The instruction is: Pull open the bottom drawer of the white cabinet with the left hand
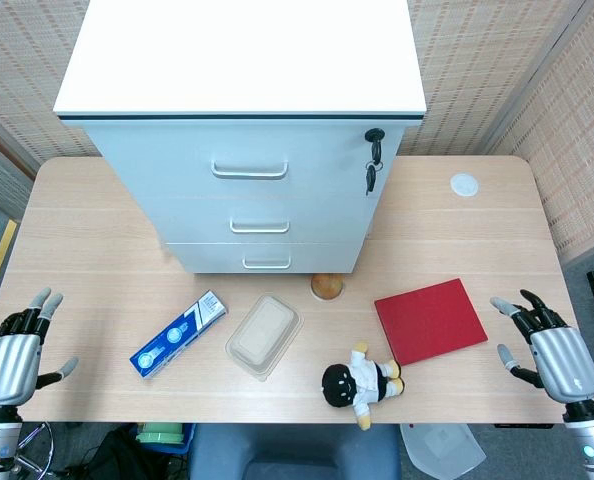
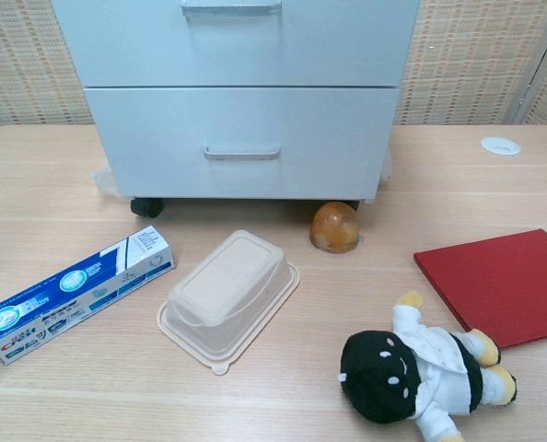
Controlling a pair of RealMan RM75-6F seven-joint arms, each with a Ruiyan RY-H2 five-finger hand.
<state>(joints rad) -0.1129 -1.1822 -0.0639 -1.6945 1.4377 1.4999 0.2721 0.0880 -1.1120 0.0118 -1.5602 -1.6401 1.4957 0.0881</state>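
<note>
Left hand (image 1: 15, 352) hovers open at the table's (image 1: 97, 220) left edge, well apart from the white cabinet (image 1: 247, 130). Its bottom drawer (image 2: 241, 143) sits closed. Right hand (image 1: 552, 350) is open too.

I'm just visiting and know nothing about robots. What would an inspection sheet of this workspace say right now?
Surface: wooden table, round grommet at far right.
Job's things: white cabinet on the table, bottom drawer closed, its handle untouched.
Clutter: toothpaste box, beige container, amber ball, red book, plush doll.
Hands: left hand and right hand open, at the table's edges, holding nothing.
Cables: nothing seen; keys hang from the cabinet lock.
Surroundings: woven wall panels.
</note>
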